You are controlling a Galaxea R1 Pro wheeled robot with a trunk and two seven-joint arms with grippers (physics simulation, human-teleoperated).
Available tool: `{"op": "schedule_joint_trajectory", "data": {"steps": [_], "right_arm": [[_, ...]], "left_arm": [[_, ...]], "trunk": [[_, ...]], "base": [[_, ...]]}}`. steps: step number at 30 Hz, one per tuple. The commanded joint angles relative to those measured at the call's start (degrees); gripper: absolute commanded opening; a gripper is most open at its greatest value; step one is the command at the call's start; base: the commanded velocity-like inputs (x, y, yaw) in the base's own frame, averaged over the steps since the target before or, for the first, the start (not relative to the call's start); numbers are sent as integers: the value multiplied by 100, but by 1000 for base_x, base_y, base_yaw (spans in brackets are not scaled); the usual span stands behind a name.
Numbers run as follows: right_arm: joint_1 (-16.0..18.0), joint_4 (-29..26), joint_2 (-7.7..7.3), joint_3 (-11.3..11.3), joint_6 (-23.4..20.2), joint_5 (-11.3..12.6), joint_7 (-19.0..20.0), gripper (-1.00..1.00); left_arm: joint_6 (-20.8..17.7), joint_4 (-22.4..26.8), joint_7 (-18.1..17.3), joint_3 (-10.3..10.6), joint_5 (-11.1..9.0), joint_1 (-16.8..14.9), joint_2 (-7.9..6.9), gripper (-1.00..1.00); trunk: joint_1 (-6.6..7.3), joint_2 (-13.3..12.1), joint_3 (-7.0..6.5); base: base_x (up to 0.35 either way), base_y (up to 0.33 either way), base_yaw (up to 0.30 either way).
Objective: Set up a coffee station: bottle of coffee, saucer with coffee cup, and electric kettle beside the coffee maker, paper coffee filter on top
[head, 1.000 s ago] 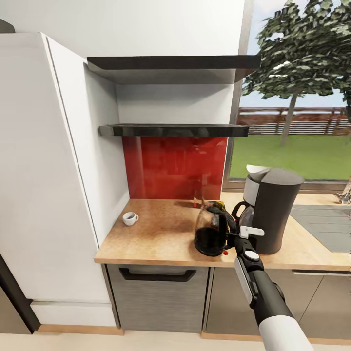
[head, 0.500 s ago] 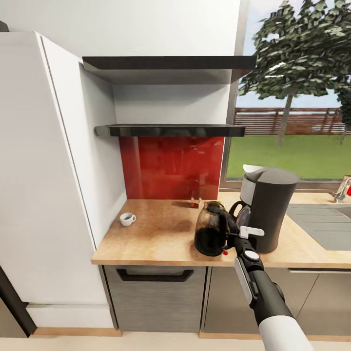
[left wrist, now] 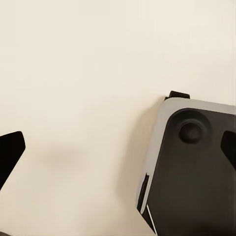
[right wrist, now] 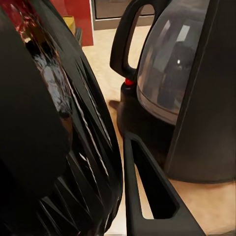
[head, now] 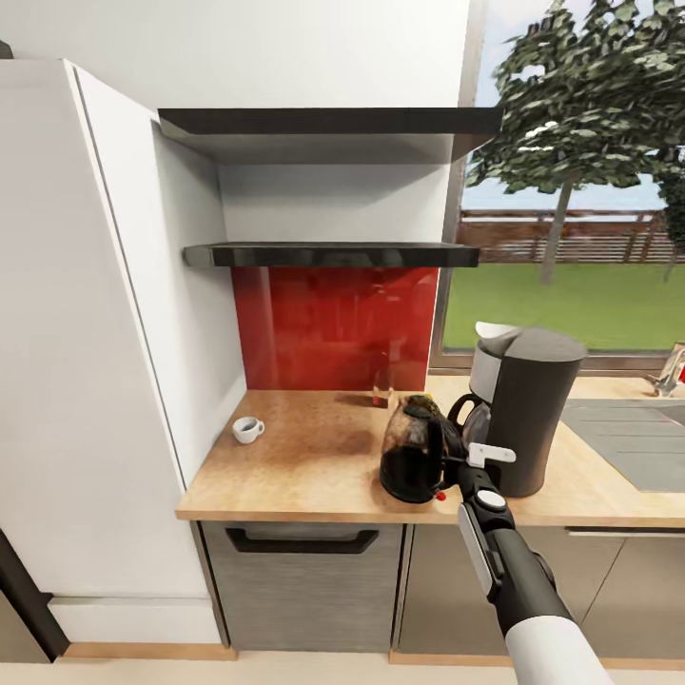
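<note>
Right gripper [head: 447,473] reaches in at the handle side of the electric kettle [head: 412,459]; from the head view the fingers are hidden behind the kettle's handle, and the right wrist view shows one dark finger [right wrist: 150,194] beside the kettle body, so I cannot tell whether it is pinching the handle or merely alongside it. One kettle sits on the kitchen countertop [head: 304,457], just beside the one coffee maker [head: 523,409], whose glass carafe [right wrist: 172,64] with its black handle faces the kettle. One coffee cup [head: 247,429] stands well apart near the tall white cabinet [head: 86,333]. Two dark shelf boards hang above; the lower kitchen shelf [head: 333,254] looks bare from this angle. A small jar-like shape against the red backsplash [head: 333,323] is too dim to name. Left gripper [left wrist: 118,157] shows dark fingertips spread wide over pale floor, beside the robot's grey-rimmed base [left wrist: 196,167].
</note>
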State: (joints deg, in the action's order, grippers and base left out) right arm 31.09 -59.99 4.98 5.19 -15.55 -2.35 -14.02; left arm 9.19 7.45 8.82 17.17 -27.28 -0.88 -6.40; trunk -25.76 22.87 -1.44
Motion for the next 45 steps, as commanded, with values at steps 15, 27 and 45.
{"op": "schedule_joint_trajectory", "data": {"steps": [15,27,45], "right_arm": [[2,-5,3,8,-35,-28,-4,100],[2,-3,3,6,-36,-28,2,100],[2,-23,26,-6,-42,83,21,100]], "left_arm": [[20,-4,26,50,-40,8,-9,100],[21,-1,32,47,-40,4,-19,100],[21,9,25,42,-40,-23,-142,100]], "trunk": [[-2,5,2],[-2,5,2],[-2,5,2]], "base": [[0,0,0],[-138,18,0],[-148,76,0]]}}
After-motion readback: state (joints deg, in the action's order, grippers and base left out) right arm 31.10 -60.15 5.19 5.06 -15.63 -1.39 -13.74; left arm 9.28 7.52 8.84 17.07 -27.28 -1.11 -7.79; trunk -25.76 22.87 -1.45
